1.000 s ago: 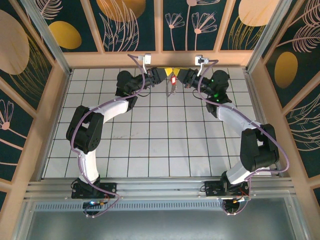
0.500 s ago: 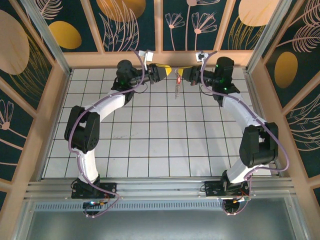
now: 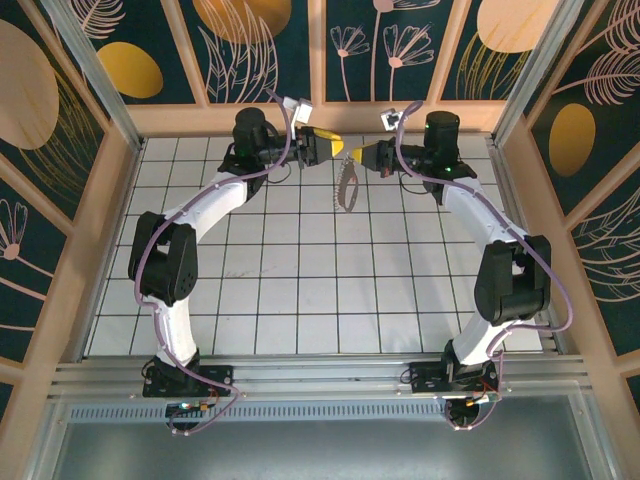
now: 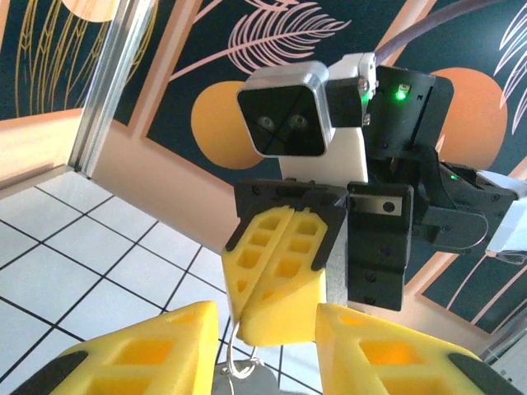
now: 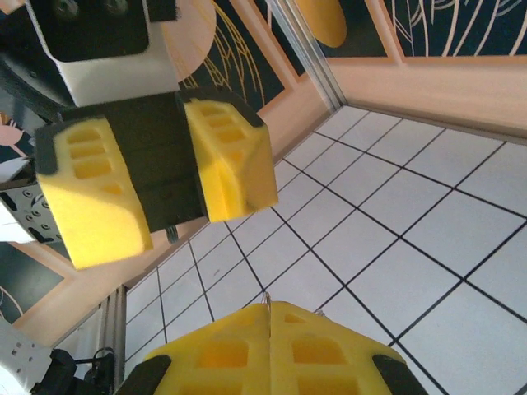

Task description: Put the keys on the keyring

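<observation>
left gripper (image 3: 335,147) just let go: shut a second ago, jaws now apart with nothing between them. right gripper (image 3: 362,153) stays clamped on the keyring (image 3: 346,186), which dangles at upper centre of the top view, above the table (image 3: 300,300). The key's red head showed earlier; can't make it out now, so threading is unconfirmed. Looks like the right arm alone now carries the ring.

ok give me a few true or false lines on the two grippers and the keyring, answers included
1. The left gripper is open. True.
2. The right gripper stands wide open. False: its yellow fingers are pressed together.
3. The pale silver keyring loop lies near the arms' bases. False: it is at the far end of the white tiled table, by the gripper tips.
4. The two grippers face each other. True.
</observation>
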Motion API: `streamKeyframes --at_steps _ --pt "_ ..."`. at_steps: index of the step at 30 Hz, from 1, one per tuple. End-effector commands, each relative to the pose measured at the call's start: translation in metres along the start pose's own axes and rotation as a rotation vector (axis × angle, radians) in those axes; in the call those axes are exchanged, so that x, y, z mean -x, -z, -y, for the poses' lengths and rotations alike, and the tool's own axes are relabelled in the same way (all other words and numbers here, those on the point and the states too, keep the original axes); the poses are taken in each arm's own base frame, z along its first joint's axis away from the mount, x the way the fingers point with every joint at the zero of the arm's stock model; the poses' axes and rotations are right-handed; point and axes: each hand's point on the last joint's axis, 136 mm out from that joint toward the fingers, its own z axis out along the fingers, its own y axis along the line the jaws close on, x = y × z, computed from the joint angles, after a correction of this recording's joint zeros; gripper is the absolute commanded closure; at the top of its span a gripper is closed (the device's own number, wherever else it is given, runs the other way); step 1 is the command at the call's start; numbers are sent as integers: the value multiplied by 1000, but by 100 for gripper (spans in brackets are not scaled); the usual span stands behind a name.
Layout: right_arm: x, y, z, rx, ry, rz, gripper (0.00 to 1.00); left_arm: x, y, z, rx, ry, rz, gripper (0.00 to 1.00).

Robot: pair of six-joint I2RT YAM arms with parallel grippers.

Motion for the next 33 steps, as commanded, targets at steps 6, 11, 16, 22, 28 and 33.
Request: streamKeyframes --at_steps 6,11,16,22,28,33 --pt "13 5 -15 57 41 53 100 -21 -10 4 -64 22 -35 63" --pt "16 6 -18 63 42 70 100 -26 -16 9 -87 27 -43 63" --pt "17 7 -21 66 43 79 100 -27 -19 12 -100 31 -43 65" --pt "17 8 -22 67 46 85 100 -29 -19 8 -88 40 -37 65" --pt "15 11 -22 60 49 84 100 -29 -20 0 -59 44 -24 64" --pt "15 12 -24 62 52 88 100 -30 -21 -1 -73 56 -21 65"
